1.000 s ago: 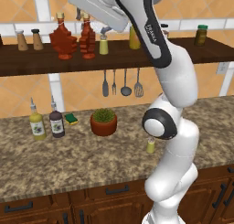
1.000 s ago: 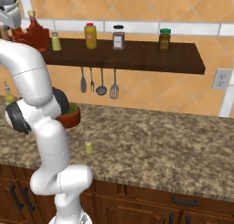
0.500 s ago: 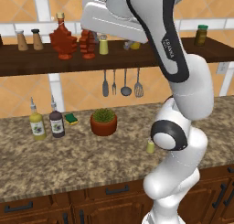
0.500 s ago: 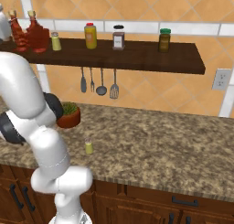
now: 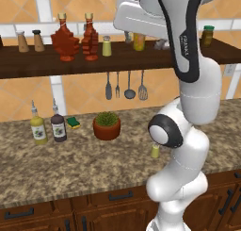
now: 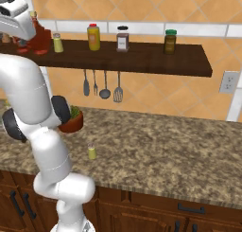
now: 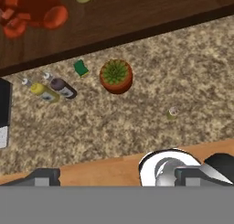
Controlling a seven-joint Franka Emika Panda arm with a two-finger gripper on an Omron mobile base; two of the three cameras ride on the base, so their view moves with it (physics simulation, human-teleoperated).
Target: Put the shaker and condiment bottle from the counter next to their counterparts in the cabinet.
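Progress, judged from the layout: about half done. 2 red leaf-shaped bottles stand side by side on the cabinet (image 5: 33, 67) shelf board, the condiment bottle (image 5: 91, 38) just beside its twin (image 5: 65, 39), nearly touching. Which of the 2 came from the bench cannot be told from shape alone; I take the right one as the placed bottle.

Still to do: the shaker (image 5: 155, 150). It stands upright on the bench (image 5: 70, 166), near the front, partly behind the arm's lower joint in the left base view, and in the open in the right base view. Its counterpart, a yellow-green shelf shaker (image 5: 107, 46), sits just right of the bottles.

Gripper: the hand is up at shelf height, right of the bottles. The jaws stand apart; nothing visible in them.

Materials and shapes:
- Bottles: red translucent glass, lobed maple-leaf outline, tan cork caps.
- Shaker: small plain cylinder, yellow-green body, grey-silver cap; likely light and easy to tip.
- Bench: speckled brown-grey granite, dark wood drawer fronts.
- Shelf: dark brown wood against orange tile.
- Potted plant (image 5: 107, 125): terracotta bowl, green tuft.
- 2 slim pourer bottles (image 5: 47, 127), 1 yellow, 1 dark.
- Green sponge (image 5: 73, 122).
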